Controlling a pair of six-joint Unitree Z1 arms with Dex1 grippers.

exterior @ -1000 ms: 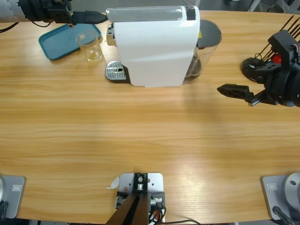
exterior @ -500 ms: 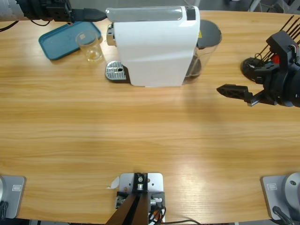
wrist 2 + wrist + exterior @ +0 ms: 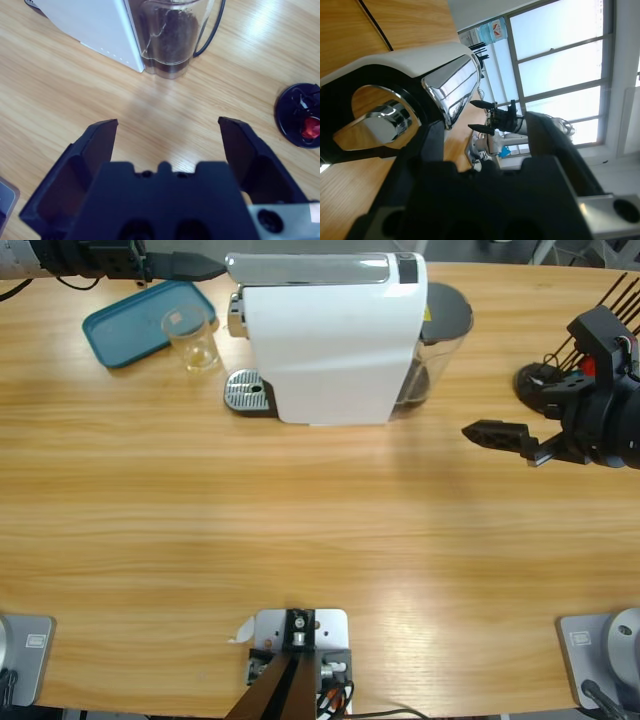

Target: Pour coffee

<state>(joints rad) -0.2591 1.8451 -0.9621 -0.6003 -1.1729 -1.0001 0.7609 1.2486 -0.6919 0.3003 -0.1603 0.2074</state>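
Far left, the left pincer is at the coffee machine's shiny lever, jaws apart, holding nothing. The glass is empty: no coffee yet. I think it must go onto the drip plate. The right pincer is wide open, empty.

Bare table fills the lower and middle frame. The coffee machine blocks the upper centre; a glass and blue tray crowd the upper left.
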